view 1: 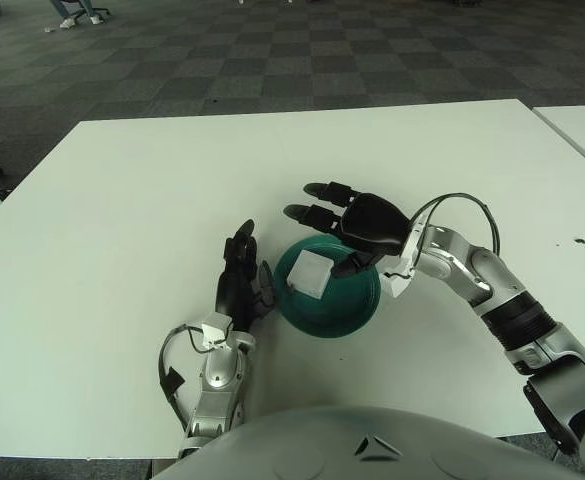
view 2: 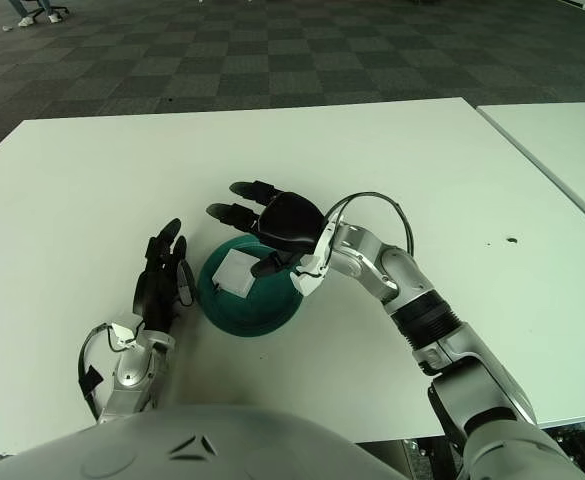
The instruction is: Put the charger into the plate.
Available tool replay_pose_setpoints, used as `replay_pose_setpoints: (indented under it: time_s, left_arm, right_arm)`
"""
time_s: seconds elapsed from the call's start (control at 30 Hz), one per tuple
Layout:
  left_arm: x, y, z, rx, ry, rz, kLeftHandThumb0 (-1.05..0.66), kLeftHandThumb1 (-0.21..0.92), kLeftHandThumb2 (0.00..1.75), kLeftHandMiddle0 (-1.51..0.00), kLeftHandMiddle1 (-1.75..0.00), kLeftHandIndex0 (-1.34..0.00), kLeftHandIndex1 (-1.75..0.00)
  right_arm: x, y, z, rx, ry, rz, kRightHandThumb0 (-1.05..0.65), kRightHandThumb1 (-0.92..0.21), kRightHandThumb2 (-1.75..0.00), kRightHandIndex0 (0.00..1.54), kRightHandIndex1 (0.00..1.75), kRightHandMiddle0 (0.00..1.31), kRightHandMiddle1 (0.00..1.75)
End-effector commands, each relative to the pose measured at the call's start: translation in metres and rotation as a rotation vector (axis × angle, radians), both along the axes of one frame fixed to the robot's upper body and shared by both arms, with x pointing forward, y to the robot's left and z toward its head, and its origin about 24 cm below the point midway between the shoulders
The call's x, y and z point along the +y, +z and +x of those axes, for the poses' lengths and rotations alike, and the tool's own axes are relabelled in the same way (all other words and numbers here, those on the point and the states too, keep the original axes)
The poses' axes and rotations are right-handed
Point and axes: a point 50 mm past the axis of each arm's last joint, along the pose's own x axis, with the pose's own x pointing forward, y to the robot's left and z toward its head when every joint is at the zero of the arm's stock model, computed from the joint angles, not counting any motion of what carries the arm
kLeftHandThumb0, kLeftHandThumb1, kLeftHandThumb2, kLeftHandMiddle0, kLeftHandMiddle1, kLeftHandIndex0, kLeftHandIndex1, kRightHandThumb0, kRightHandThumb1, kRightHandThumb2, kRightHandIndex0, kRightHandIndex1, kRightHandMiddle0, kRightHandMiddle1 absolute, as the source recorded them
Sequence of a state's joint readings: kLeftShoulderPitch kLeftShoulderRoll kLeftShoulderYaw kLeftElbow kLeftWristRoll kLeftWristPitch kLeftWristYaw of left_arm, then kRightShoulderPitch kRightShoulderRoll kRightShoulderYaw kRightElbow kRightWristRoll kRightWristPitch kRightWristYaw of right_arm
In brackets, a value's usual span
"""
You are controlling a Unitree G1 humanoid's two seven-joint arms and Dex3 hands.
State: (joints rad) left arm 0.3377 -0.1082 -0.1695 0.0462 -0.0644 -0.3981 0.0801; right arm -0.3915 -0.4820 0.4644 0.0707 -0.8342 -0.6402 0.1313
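Both our hands hold nothing: right hand [view 1: 357, 222] spread just above the charger [view 1: 309, 273] lying in the plate [view 1: 360, 300], left hand [view 1: 238, 283] open beside its rim.

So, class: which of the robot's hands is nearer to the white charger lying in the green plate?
Right. The right hand hovers open just above and behind the charger, thumb beside it. The left hand is open above the table, left of the plate, farther off.

We've got a white charger [view 1: 309, 273] in a dark teal plate [view 1: 352, 310] on a white table [view 1: 122, 200], black-fingered hands on silver arms, and a grey checkered carpet [view 1: 272, 50] beyond the table's far edge.
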Motion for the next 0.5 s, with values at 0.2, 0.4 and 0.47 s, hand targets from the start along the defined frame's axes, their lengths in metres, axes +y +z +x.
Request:
replay_pose_setpoints:
  time_s: [0.2,0.4,0.47]
  left_arm:
    - [-0.002,-0.010,-0.007,0.071,-0.007,0.002,-0.97,0.92,1.03,-0.16,0.00,0.00,-0.52]
    - [-0.003,-0.011,-0.008,0.074,0.005,-0.013,-0.95,0.92,1.00,-0.17,-0.01,0.00,-0.55]
    - [-0.002,-0.013,-0.009,0.078,0.008,-0.011,-0.95,0.92,0.99,-0.17,-0.01,0.00,-0.56]
  right_arm:
    - [-0.006,0.006,0.003,0.027,-0.032,0.073,-1.05,-0.92,-0.92,0.00,0.00,0.00,0.00]
    - [-0.018,0.012,0.011,0.118,-0.104,0.217,-1.05,-0.92,-0.94,0.00,0.00,0.00,0.00]
    - [-0.028,0.016,0.022,0.183,-0.153,0.288,-1.05,-0.92,-0.92,0.00,0.00,0.00,0.00]
